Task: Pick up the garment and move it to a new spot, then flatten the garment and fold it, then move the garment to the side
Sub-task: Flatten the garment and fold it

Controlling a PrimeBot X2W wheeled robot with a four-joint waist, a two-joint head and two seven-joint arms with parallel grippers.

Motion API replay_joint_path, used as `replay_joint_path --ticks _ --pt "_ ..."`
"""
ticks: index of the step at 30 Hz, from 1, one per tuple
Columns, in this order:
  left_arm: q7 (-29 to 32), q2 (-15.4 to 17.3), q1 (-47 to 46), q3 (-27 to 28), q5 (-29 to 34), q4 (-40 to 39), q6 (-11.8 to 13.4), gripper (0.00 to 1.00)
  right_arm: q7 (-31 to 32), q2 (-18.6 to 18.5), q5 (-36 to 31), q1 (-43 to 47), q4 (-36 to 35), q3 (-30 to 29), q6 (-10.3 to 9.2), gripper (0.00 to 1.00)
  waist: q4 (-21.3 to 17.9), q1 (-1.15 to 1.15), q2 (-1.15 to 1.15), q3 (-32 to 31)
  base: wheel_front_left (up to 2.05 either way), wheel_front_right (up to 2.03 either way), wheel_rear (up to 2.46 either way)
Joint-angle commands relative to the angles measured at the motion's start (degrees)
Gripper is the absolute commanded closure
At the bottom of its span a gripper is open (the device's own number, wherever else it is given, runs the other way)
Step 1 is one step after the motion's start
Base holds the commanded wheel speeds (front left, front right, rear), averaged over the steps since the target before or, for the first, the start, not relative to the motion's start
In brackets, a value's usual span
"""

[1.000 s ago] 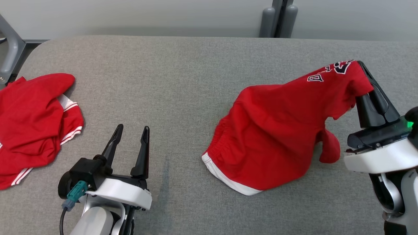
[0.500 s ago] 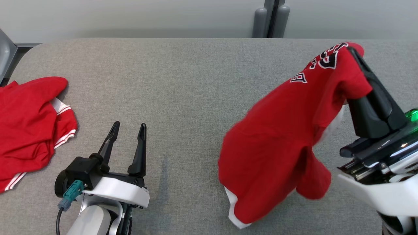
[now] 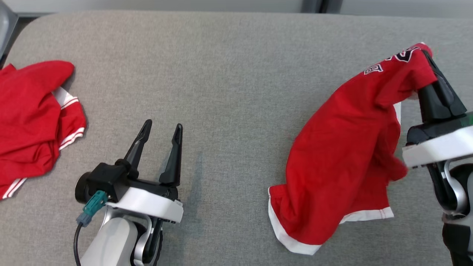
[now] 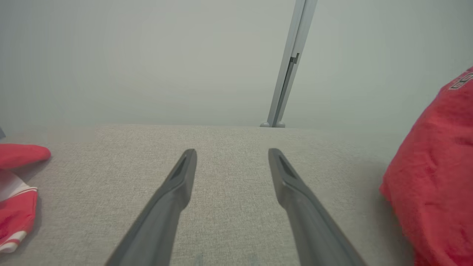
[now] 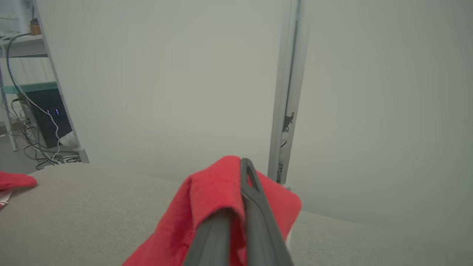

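Observation:
A red garment with white trim and lettering hangs from my right gripper, which is shut on its upper edge at the right of the grey table. Its lower hem rests on the table near the front. In the right wrist view the red cloth wraps over the closed fingers. My left gripper stands open over bare table at the lower left, nothing between its fingers. The hanging garment's edge shows at the right of the left wrist view.
A second red garment with white stripes lies crumpled at the table's left edge, also seen as red cloth in the left wrist view. A grey wall and a vertical post stand behind the table. Shelves with cables stand far left.
My right gripper has lowered the held garment a little and carried it slightly sideways; it still hangs with the hem touching down. The camera tilted down. The left gripper stayed open.

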Motion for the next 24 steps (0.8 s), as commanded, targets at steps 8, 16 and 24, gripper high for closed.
replay_joint_path --ticks 8,16,24 --pt "-0.11 -1.67 -3.72 1.0 1.68 -0.06 -1.79 0.0 -5.33 -1.84 1.18 -7.61 17.24 -0.88 -0.01 1.0 3.42 0.0 0.0 6.39 0.0 0.0 0.0" --pt "-0.07 -3.22 -4.86 2.03 3.27 1.11 -3.11 0.0 -7.25 -2.49 -0.83 -12.74 28.28 0.09 -0.01 0.8 3.87 0.0 0.0 7.51 0.0 0.0 0.0" --pt "-0.08 -3.6 -2.96 3.23 4.02 2.87 -3.95 0.0 -10.3 -1.23 -2.28 -9.67 29.45 1.11 -0.01 0.0 2.32 0.0 0.0 3.95 0.0 0.0 0.0"
